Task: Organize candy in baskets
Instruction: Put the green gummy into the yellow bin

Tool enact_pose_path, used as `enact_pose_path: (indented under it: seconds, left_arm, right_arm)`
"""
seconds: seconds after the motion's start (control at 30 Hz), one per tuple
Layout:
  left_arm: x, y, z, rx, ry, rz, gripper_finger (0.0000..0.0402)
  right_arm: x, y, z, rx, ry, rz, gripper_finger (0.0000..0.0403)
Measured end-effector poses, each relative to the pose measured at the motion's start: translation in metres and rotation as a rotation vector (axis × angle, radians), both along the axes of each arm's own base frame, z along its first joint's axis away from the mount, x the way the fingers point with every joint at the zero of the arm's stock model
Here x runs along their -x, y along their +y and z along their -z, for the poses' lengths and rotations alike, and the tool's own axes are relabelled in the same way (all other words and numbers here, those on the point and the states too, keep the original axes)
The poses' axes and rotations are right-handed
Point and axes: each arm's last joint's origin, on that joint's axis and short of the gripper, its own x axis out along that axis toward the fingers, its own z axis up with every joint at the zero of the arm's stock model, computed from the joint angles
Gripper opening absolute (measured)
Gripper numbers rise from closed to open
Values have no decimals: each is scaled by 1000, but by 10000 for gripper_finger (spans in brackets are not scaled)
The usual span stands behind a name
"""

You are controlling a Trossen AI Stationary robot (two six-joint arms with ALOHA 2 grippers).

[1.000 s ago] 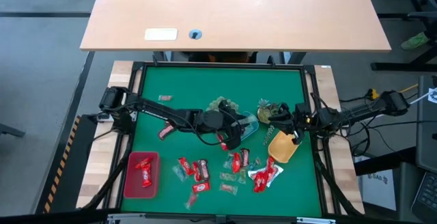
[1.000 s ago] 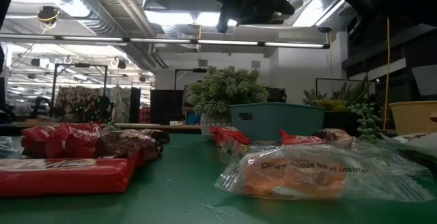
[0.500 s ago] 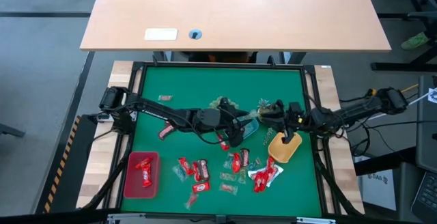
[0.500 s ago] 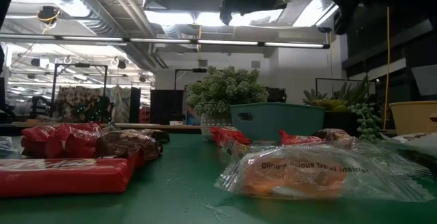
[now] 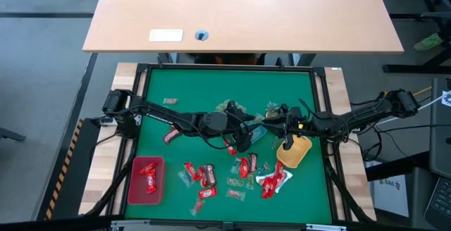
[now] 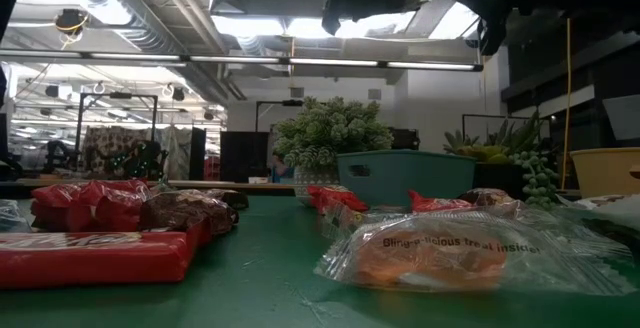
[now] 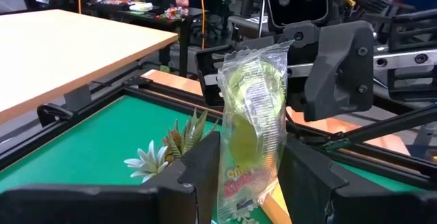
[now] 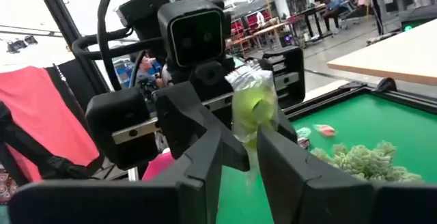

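Note:
My left gripper (image 5: pixel 248 128) reaches level over the pale blue basket (image 5: pixel 258 135) and is shut on a green candy in a clear wrapper (image 7: pixel 250 115). My right gripper (image 5: pixel 273 124) faces it from the table's right, open. Its fingers (image 8: pixel 205 162) stand on either side of that candy's free end (image 8: pixel 251 108); I cannot tell whether they touch it. The yellow basket (image 5: pixel 294 151) lies below the right arm. The red basket (image 5: pixel 146 181) at the near left holds red candy. More candy (image 5: pixel 239 171) lies loose on the green mat. My left gripper pinches the lower part of the wrapper (image 7: pixel 235 183) between its two fingers. The fingers come level from the table's left. The rest of the packet sticks out past the fingertips toward the right gripper, lifted clear above the blue basket.
Two green spiky plant ornaments (image 5: pixel 229 108) (image 5: pixel 276 110) stand just behind the grippers. A lone candy (image 5: pixel 170 101) lies at the far left of the mat. A black frame (image 5: pixel 225 67) edges the mat. In the low view, wrapped sweets (image 6: pixel 440 253) crowd the near edge.
My right gripper has moved toward the table's left, away from the yellow basket and up to my left gripper and the candy it holds.

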Motion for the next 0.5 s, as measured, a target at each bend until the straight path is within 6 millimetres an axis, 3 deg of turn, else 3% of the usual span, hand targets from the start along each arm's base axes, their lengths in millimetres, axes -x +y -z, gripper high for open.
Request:
enact_pose_path:
  seconds: [0.5]
  left_arm:
    - [0,0,0,0,1,0,132]
  right_arm:
    - [0,-3,0,-14,3,100,95]
